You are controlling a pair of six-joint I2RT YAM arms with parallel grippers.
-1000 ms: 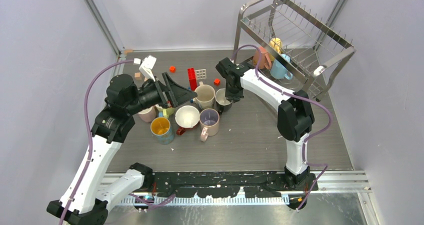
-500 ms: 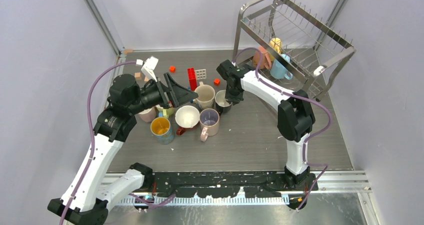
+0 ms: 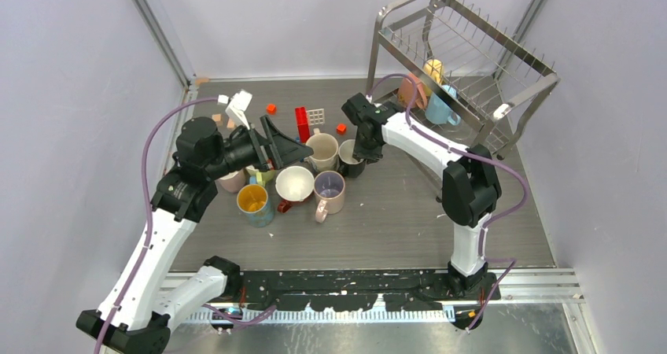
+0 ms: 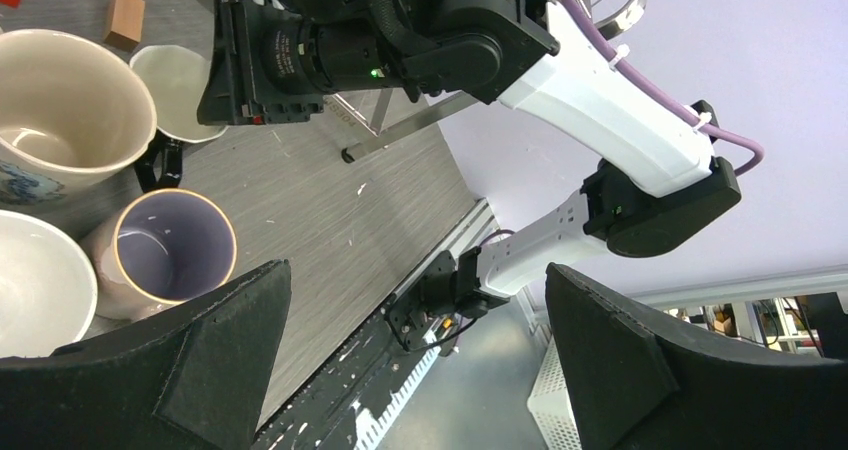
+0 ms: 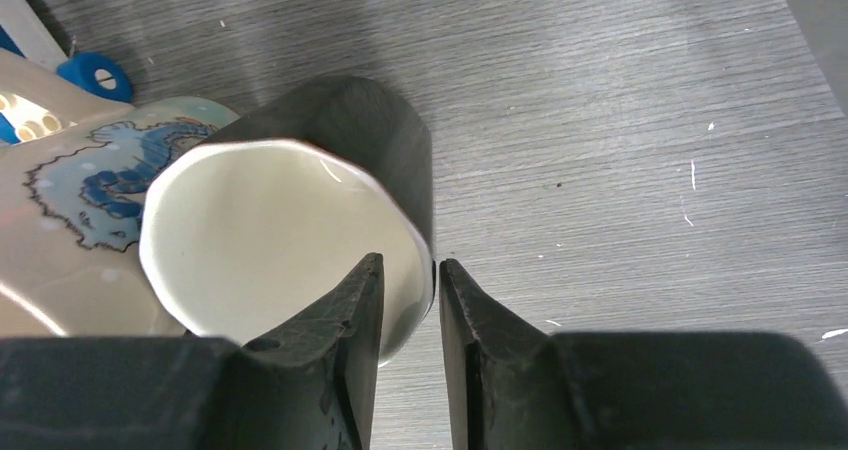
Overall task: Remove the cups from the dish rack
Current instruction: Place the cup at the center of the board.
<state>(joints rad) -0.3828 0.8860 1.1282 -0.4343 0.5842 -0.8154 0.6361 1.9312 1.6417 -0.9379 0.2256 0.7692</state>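
Observation:
The dish rack (image 3: 464, 63) stands at the back right and holds a pink cup (image 3: 410, 92), a pale yellow cup (image 3: 433, 69) and a light blue cup (image 3: 442, 106). Several cups stand grouped on the table left of centre. My right gripper (image 3: 360, 153) is opening at the rim of the black cup (image 3: 350, 165). In the right wrist view one finger is inside the white interior and one outside the black cup (image 5: 360, 130), gripper (image 5: 410, 262). My left gripper (image 3: 295, 145) is open and empty above the group; it also shows in the left wrist view (image 4: 415, 270).
Beside the black cup stand a beige cup with a blue drawing (image 3: 322, 151), a dark red cup (image 3: 294, 185), a pink cup (image 3: 329, 190) and a teal cup (image 3: 255, 203). Red and orange toy blocks (image 3: 302, 123) lie behind them.
My left arm has shifted slightly to the right above the cups. My right gripper has stayed at the black cup, with only a small shift of the wrist.

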